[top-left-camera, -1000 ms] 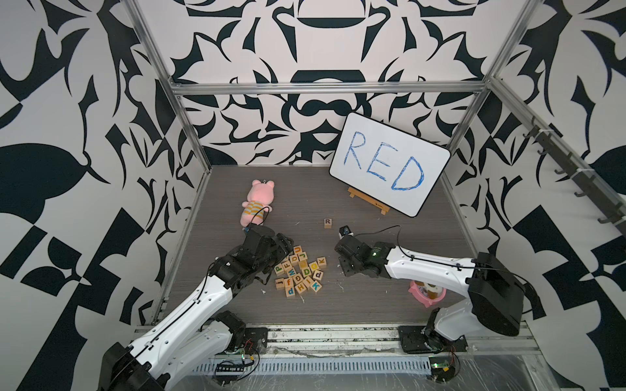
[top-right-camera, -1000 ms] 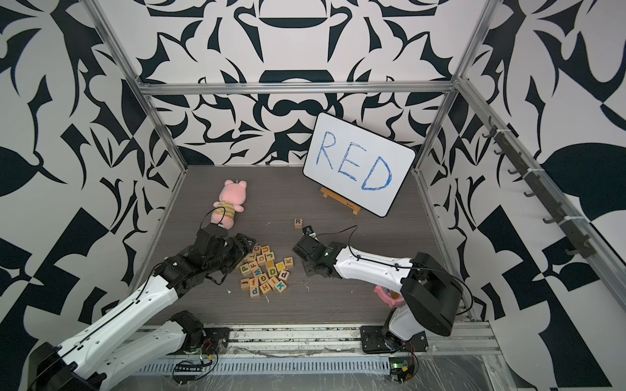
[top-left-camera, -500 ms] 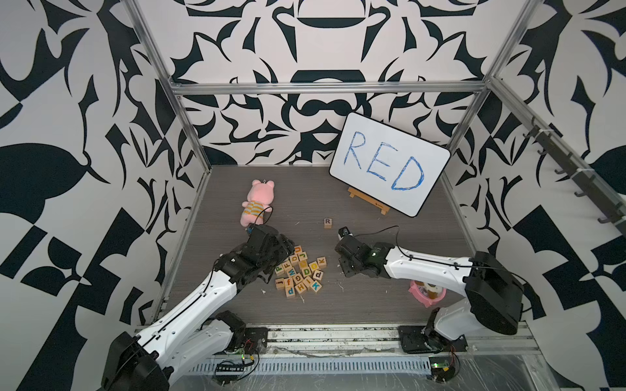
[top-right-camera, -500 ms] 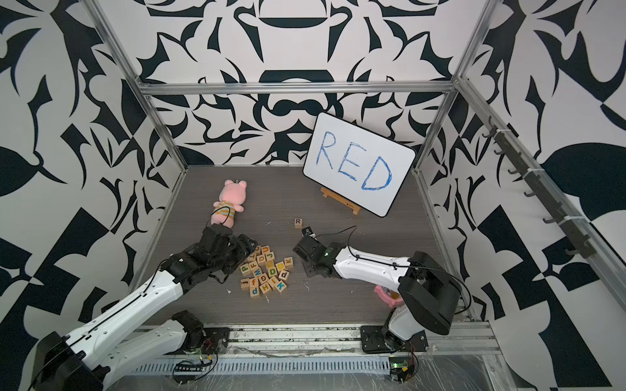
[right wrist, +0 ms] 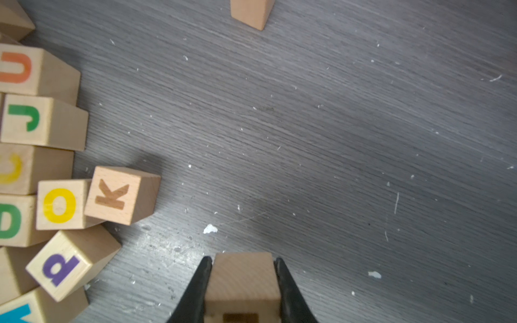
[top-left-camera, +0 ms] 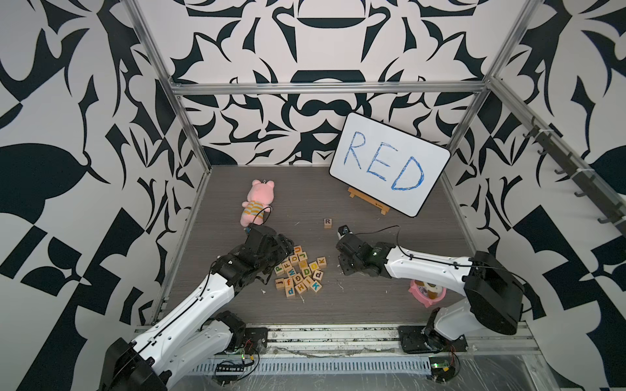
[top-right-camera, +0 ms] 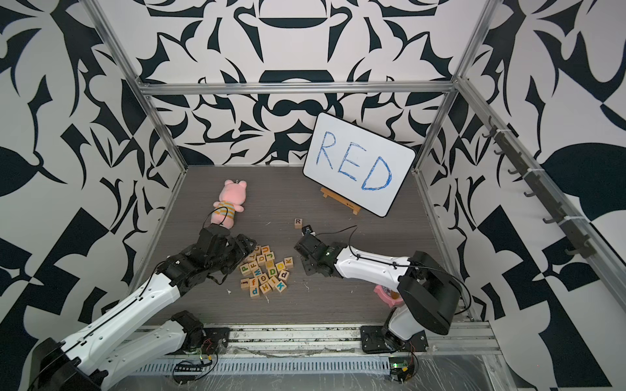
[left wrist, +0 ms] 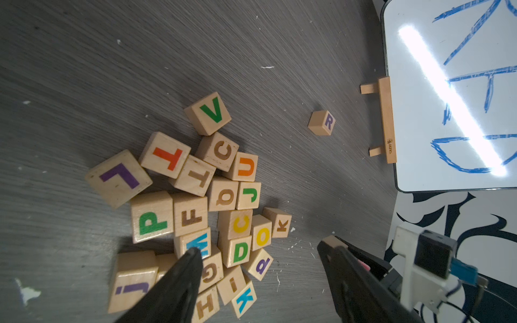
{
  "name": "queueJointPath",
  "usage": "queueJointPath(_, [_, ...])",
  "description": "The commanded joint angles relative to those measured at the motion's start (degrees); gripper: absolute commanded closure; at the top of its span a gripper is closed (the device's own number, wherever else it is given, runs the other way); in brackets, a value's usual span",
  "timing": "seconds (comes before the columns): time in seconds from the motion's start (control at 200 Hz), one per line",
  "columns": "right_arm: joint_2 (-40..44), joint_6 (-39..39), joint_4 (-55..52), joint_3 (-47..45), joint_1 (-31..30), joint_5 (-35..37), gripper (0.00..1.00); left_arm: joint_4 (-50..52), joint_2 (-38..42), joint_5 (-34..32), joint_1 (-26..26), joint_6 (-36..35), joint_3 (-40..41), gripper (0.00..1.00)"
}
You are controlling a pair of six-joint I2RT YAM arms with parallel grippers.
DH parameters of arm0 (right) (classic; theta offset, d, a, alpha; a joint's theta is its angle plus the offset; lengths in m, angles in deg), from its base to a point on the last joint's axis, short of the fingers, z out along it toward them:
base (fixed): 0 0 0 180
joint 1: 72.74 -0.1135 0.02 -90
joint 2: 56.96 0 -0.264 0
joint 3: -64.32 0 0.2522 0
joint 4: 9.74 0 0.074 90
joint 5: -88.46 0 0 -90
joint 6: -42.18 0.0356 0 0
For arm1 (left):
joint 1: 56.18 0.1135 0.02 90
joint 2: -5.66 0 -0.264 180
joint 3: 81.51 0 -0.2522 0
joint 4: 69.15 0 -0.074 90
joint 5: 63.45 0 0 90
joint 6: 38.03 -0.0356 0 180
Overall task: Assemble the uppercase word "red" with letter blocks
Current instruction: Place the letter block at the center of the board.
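Just right of the letter blocks point(top-left-camera: 306, 272) | right gripper point(right wrist: 242, 264) clamped on one wooden cube point(right wrist: 242, 282) | left gripper point(left wrist: 260, 246) jaws apart, over them | grey wood-grain table point(top-left-camera: 338, 304), black-and-white walls point(top-left-camera: 321, 50).

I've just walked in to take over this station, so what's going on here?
Two robot arms are spelling RED from a pile of letter blocks, as written on the white board. The R block already stands alone near the board's easel. The right claw is shut on a second block, its letter unreadable, beside the pile. The left claw hangs open over that pile, holding nothing.
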Motion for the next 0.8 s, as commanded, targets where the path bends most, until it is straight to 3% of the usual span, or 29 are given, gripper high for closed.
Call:
queueJointPath(0.0, [-1.8,-1.2,2.7,0.3,0.6,-1.0,0.93,2.0,0.5,-0.6,-0.2,-0.7,0.9,0.23])
queueJointPath(0.525, [-13.1,-4.4,4.8,8.6,6.4,-2.4,0.91,0.3,-1.1,-0.6,-0.2,-0.3,1.6,0.23])
queueJointPath(0.625, [-15.4,-4.7,4.2,10.6,6.7,-2.2,0.87,-0.2,-1.5,-0.4,-0.2,-0.2,1.8,0.22])
queueJointPath(0.795, [-17.3,-4.9,2.6,11.9,6.7,-1.8,0.71,-0.6,-2.0,-0.3,-0.2,-0.2,1.8,0.22])
